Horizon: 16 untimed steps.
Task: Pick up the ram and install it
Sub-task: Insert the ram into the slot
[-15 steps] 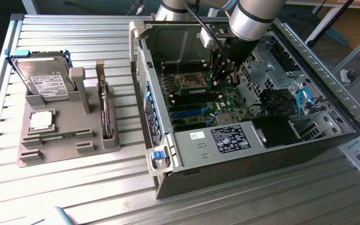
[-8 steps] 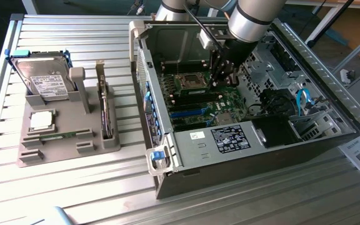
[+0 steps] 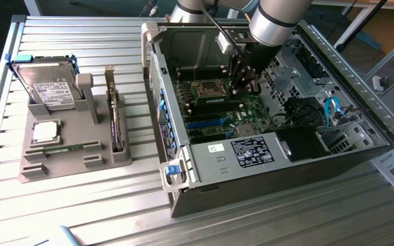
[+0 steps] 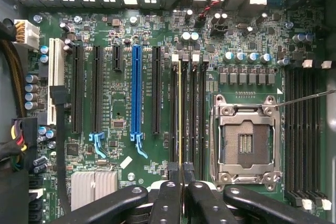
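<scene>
I have the one gripper (image 4: 181, 176) down inside the open computer case (image 3: 157, 77), its fingers pinched narrow on the single ram (image 4: 180, 108); the stick shows edge-on, running along one of the four memory slots (image 4: 202, 108) just beside the one processor socket (image 4: 245, 142); whether it is seated I cannot tell; one blue expansion slot (image 4: 136, 93) lies nearby; outside, the grey tray (image 3: 74, 165) carries one hard drive (image 3: 46, 87) and one silver processor chip (image 3: 45, 132)

labels on the hard drive (image 3: 46, 88) and computer case (image 3: 252, 152) carry print; none legible
</scene>
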Each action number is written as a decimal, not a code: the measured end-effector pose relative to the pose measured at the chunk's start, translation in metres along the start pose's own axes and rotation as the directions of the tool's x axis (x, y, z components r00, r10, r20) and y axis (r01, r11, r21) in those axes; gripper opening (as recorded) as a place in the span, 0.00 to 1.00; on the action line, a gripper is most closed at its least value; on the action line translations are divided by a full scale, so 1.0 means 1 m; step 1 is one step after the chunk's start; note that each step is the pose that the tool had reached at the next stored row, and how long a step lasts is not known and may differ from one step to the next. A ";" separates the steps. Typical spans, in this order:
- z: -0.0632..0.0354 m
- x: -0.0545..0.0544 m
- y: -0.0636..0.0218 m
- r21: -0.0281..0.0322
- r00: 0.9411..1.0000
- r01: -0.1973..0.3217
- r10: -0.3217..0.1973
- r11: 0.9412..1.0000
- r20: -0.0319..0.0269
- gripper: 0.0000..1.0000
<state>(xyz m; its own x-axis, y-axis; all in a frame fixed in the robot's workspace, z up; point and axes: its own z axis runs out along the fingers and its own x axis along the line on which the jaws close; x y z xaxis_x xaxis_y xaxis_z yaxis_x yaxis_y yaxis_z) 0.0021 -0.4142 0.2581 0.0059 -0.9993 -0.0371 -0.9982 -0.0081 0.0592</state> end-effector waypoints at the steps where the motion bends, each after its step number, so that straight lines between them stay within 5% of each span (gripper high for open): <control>1: 0.0002 0.000 0.0004 0.000 1.000 0.000 0.000 1.000 0.000 0.12; 16: 0.0078 -0.001 0.0045 0.000 1.000 0.000 0.000 1.000 0.000 0.12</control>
<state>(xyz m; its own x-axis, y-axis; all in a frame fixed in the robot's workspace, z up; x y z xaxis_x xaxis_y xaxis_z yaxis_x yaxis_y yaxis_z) -0.0029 -0.4132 0.2506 0.0061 -0.9993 -0.0371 -0.9982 -0.0082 0.0593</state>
